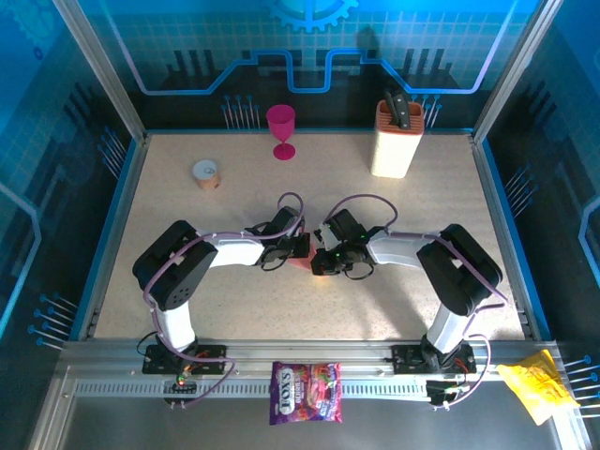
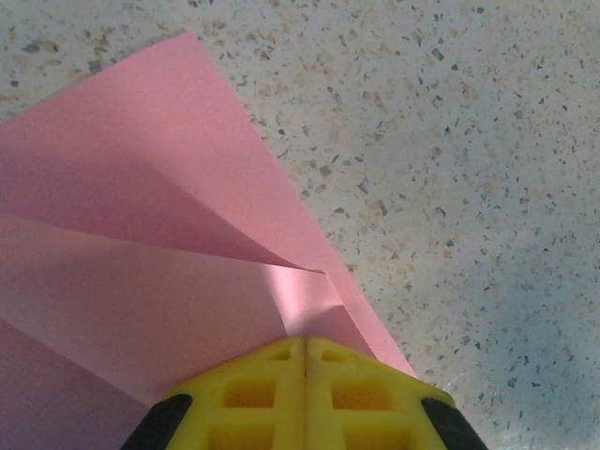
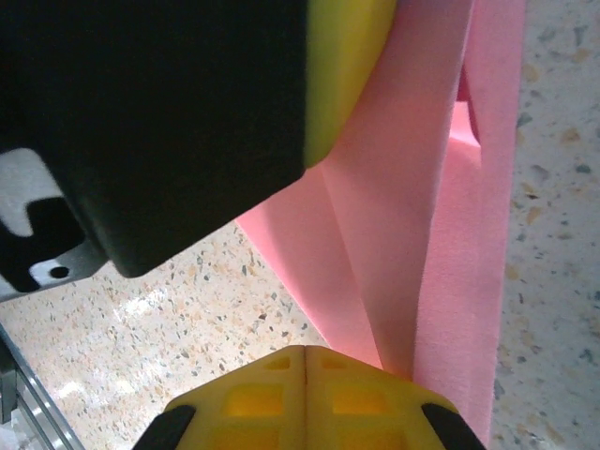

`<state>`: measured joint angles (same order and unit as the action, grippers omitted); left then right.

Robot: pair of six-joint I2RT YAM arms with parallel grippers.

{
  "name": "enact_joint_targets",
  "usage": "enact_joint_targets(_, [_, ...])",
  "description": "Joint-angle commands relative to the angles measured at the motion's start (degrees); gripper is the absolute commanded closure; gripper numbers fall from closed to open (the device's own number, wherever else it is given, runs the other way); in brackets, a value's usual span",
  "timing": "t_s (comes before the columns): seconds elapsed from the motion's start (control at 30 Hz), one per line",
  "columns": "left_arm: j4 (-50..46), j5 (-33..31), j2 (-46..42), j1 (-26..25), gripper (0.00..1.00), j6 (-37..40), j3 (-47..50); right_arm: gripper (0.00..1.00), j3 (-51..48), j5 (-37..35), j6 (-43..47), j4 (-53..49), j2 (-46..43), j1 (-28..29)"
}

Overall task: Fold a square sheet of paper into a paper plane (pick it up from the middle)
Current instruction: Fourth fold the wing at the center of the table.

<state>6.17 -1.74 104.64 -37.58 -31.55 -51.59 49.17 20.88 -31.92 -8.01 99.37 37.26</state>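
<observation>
Nearest to me, a purple candy bag (image 1: 306, 392) lies on the metal rail (image 1: 112, 386) by my bases, and a yellow crumpled wrapper (image 1: 536, 389) sits at the rail's right end. Beyond that, both my arms bend inward over the speckled worktop (image 1: 234, 314) and meet near its middle.

My left gripper (image 2: 305, 343) has its yellow fingers pressed flat together, pinching a folded corner of the salmon-pink sheet of paper (image 2: 141, 234). A crease runs up to the fingertips and the rest of the sheet fans away to the left.

My right gripper (image 3: 306, 352) is pressed together too, just beside the left gripper, with its tips against the paper's upright folded layers. I cannot tell whether a layer is caught between them. From above, the paper shows as a small pink patch between the two grippers.

Farther back stand a small tape roll (image 1: 206, 173) on the left, a magenta goblet (image 1: 280, 129) and a cream knife block (image 1: 396, 141) near the far edge.
</observation>
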Motion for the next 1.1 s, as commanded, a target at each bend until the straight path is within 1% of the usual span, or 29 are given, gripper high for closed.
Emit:
enact_joint_targets(0.0, [-3.2,-1.7,2.4,0.8,1.00,-0.5,2.0,0.99,0.9,1.7,-0.6,1.0,1.0,-1.1])
enact_joint_targets(0.27, [-3.1,-1.7,2.6,0.9,1.00,-0.3,2.0,1.00,-0.3,3.7,-1.4,2.6,1.2,-3.1])
enact_joint_targets(1.07, [-3.3,-1.9,3.1,1.3,1.00,-0.1,2.0,1.00,-4.4,4.4,-0.2,3.0,1.1,-6.7])
